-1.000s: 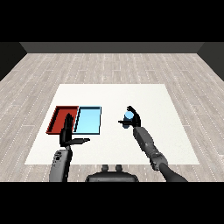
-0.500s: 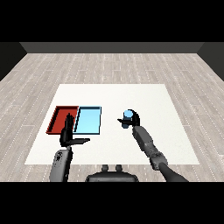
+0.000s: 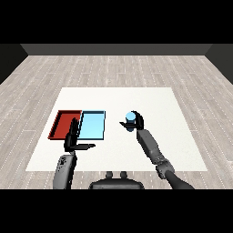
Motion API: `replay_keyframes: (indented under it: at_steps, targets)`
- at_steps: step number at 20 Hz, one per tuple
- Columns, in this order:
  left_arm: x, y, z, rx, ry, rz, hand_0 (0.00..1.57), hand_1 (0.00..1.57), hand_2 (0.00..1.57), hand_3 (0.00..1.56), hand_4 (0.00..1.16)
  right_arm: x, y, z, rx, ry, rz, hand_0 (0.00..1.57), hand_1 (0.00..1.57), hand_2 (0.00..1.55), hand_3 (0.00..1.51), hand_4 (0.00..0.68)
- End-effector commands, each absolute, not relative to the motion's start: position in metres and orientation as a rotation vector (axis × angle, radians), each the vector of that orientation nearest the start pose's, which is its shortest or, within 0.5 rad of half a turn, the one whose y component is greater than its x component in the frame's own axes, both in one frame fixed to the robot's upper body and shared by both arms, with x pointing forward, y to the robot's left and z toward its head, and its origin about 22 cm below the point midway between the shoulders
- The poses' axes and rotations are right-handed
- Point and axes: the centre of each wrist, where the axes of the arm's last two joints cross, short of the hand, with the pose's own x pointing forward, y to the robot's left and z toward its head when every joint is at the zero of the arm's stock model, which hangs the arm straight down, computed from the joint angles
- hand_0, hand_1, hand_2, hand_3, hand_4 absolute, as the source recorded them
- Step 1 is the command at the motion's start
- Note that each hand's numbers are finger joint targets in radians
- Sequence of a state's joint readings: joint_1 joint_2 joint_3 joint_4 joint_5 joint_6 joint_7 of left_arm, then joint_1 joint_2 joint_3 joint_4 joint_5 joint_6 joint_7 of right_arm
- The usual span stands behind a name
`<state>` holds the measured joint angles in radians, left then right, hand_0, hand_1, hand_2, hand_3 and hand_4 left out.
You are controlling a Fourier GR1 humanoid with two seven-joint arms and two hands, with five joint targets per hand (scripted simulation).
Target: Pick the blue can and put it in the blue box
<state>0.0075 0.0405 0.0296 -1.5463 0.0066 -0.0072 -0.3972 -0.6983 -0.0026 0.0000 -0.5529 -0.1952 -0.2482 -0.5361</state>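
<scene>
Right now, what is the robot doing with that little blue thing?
The right robot hand is curled round the blue can, out on the white table to the right of the trays. The light blue tray sits beside the red tray, and the can is not in either one yet. The left robot hand holds nothing, its fingers straight, in front of the trays.

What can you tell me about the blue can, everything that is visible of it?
The blue can is a small cylinder with a pale blue top, standing roughly upright. The right hand curls round it, hiding most of its side. It is to the right of the light blue tray, apart from it, over the white table. Whether it touches the table cannot be told.
</scene>
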Motion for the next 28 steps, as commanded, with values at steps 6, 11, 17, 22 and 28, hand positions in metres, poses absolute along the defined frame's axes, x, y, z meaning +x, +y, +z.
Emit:
replay_keyframes:
  at_steps: [6,11,17,22,28]
  targets:
    - [0.237,0.214,-0.001,-0.056,-1.917,-0.068,0.00,0.00,0.00,0.00,0.00,0.382,-0.118,-0.005,0.041,-1.822,0.021,1.45,1.45,1.47,1.38,0.532]
    - [0.252,0.195,0.003,-0.079,-1.912,-0.075,0.00,0.00,0.00,0.00,0.00,0.377,-0.122,0.010,0.062,-1.836,0.049,1.45,1.45,1.47,1.34,0.553]
    - [0.250,0.182,0.007,-0.136,-1.912,-0.079,0.00,0.00,0.00,0.00,0.00,0.322,-0.166,0.001,0.053,-1.828,0.063,1.45,1.45,1.47,1.34,0.553]
    - [0.265,0.165,0.011,-0.156,-1.884,-0.080,0.00,0.00,0.00,0.00,0.00,0.335,-0.165,0.026,0.083,-1.871,0.084,1.46,1.46,1.46,1.37,0.566]
    - [0.272,0.150,0.009,-0.220,-1.902,-0.089,0.00,0.00,0.00,0.00,0.00,0.331,-0.160,0.023,0.064,-1.882,0.076,1.45,1.45,1.47,1.38,0.550]
